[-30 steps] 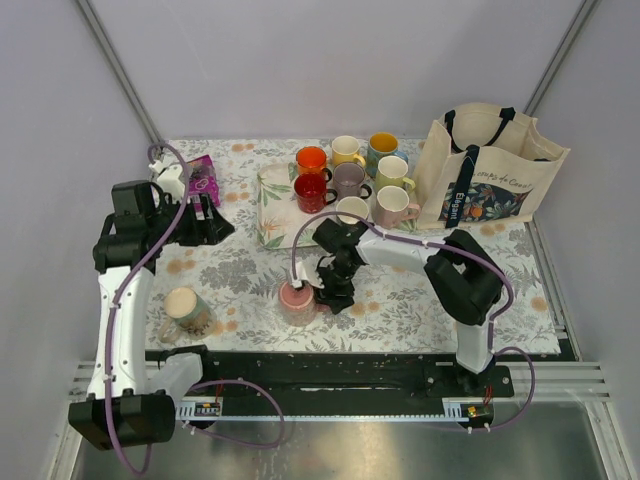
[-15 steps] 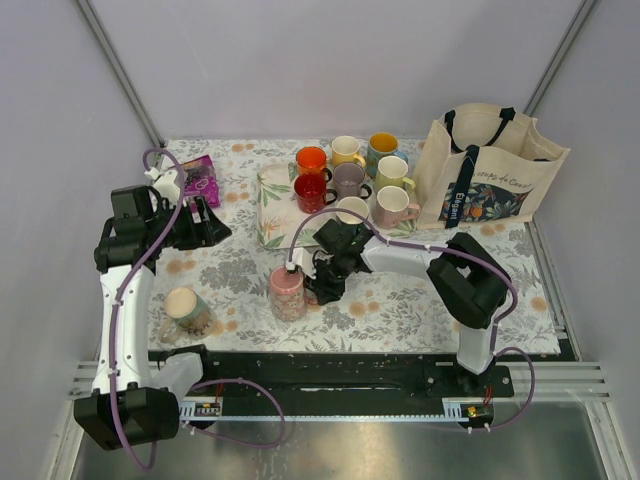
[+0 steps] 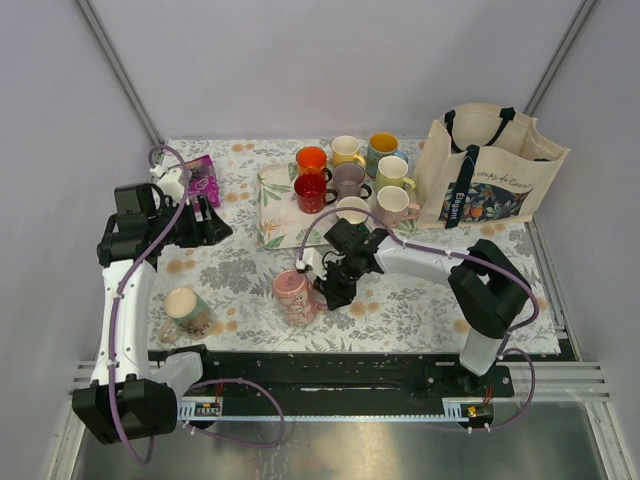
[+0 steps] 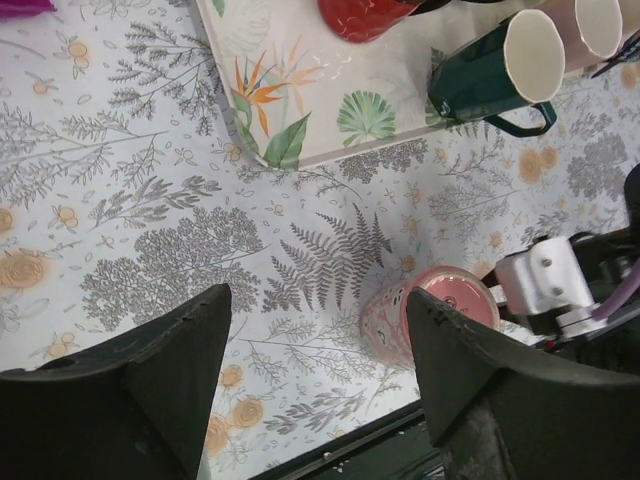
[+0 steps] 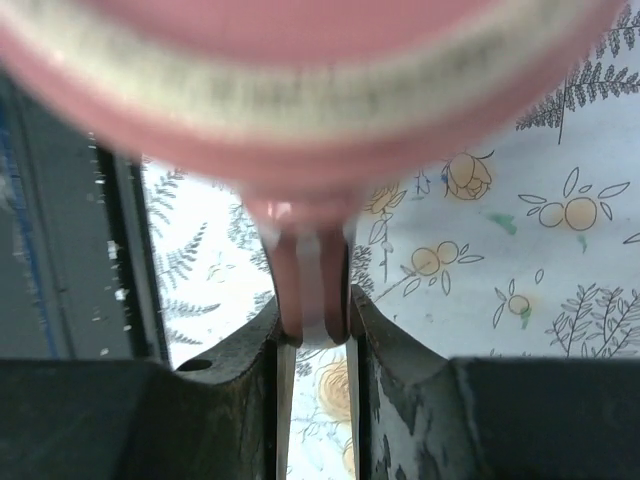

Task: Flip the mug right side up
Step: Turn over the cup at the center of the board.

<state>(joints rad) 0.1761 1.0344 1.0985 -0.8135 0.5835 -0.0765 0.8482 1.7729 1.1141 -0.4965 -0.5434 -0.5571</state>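
The mug [image 3: 296, 296] is salmon pink with a pale pattern. It stands on the floral cloth at the front centre. My right gripper [image 3: 323, 288] is shut on its handle [image 5: 312, 285], which sits pinched between both fingers [image 5: 385, 350] in the right wrist view. The mug's body [image 5: 300, 90] fills the top of that view, blurred. In the left wrist view the mug [image 4: 425, 318] shows one round pink end, facing up. My left gripper [image 3: 214, 228] hovers far left of it, open and holding nothing [image 4: 320, 300].
A floral tray [image 3: 270, 215] and a cluster of several mugs [image 3: 350, 178] stand at the back centre. A tote bag [image 3: 490, 170] is at the back right. A beige mug [image 3: 186, 310] lies front left, and a magenta packet [image 3: 205, 180] sits at the back left.
My right gripper closed on the mug's handle. The left arm barely shifted.
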